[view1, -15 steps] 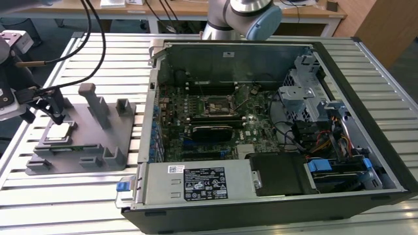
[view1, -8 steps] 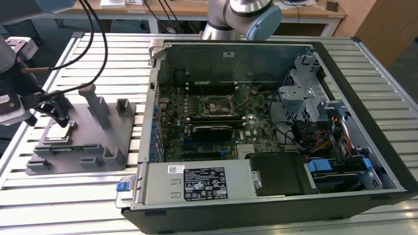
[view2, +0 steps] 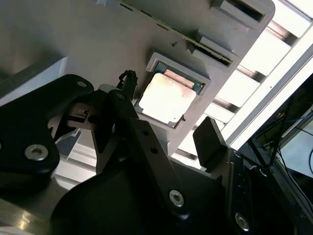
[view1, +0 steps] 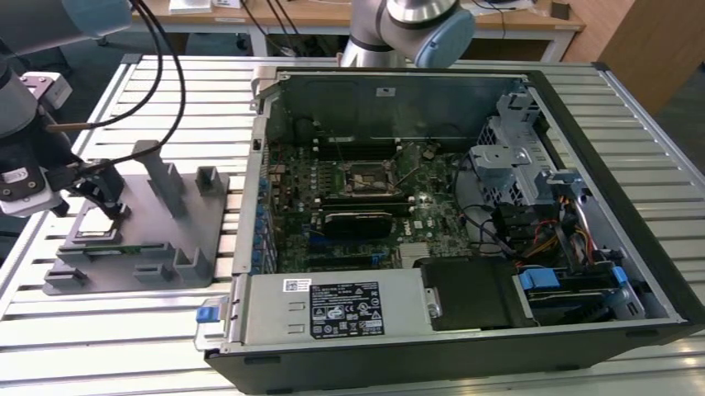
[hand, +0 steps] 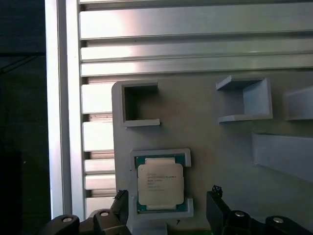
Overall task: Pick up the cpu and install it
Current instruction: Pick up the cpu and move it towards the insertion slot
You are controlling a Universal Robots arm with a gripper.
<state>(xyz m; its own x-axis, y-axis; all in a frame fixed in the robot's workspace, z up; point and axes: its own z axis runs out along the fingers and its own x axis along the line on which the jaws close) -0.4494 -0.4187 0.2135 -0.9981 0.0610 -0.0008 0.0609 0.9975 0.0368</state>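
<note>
Resting on a slatted metal worktop (view1: 111, 330), open computer case (view1: 385, 95) at the exterior view's right, grey tray (view1: 165, 247) at the exterior view's left, wooden desk (view1: 330, 12) far behind, cpu (hand: 160, 182) in a tray recess, silvery top, green rim, hand (hand: 166, 193) spread astride it, holding nothing

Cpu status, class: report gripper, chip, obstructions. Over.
Gripper open, straddling the cpu. It lies flat in grey tray pocket, not lifted. Nothing in the way.

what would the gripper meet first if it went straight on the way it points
Probably the cpu in the grey tray, right between the gripper's open fingers; depth is unclear.
</note>
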